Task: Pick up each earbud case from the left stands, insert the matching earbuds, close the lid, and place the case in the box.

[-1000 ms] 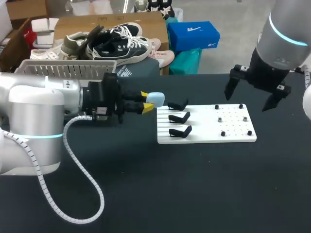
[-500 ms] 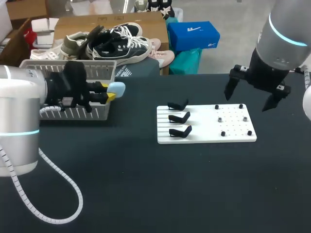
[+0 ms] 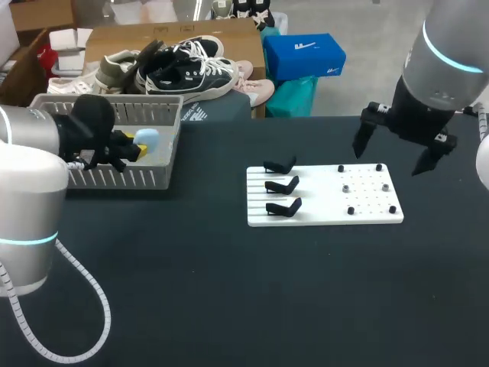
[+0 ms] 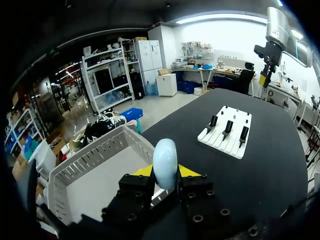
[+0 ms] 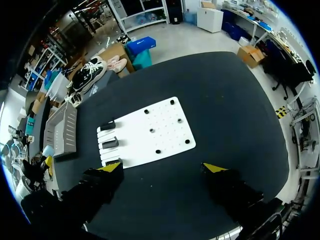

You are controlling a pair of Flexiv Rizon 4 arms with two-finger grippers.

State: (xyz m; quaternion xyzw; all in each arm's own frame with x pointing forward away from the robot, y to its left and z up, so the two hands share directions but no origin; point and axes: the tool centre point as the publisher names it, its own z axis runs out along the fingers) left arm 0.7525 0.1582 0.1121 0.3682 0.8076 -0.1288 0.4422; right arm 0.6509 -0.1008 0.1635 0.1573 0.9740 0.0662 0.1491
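Jaws, left: clamped on the pale blue earbud case point(image 3: 147, 138), one yellow fingertip point(image 4: 143, 171) showing on each side of it in the left wrist view. Lid seam not readable; cannot tell what is inside.

Jaws, right: spread wide and holding nothing, hanging well away from the basket point(image 3: 114, 180), past the far end of the white board point(image 3: 321, 200).

Change over the last second:
- Case was at the edge of the white board, just beside the black stands point(image 3: 281, 186), well apart from the basket.
- Half a second on, it was level with the basket's end wall on the board side.
- Now it sits over the basket's inside, within the rim line at the board-side end. Whether it is below the rim or touching the floor cannot be told.
- Left arm point(image 3: 30, 176) has swung with it and now crosses the basket's near wall.
- Right arm point(image 3: 443, 53) unchanged.

All three stands stand bare, well apart from the basket.

Reading: this is the placing step for the case in hand, grip not yet released. With no case left on any stand, it looks like the last one. Judgement only: a straight release should drop it inside, since it hangs clear of the slatted walls point(image 4: 100, 150).
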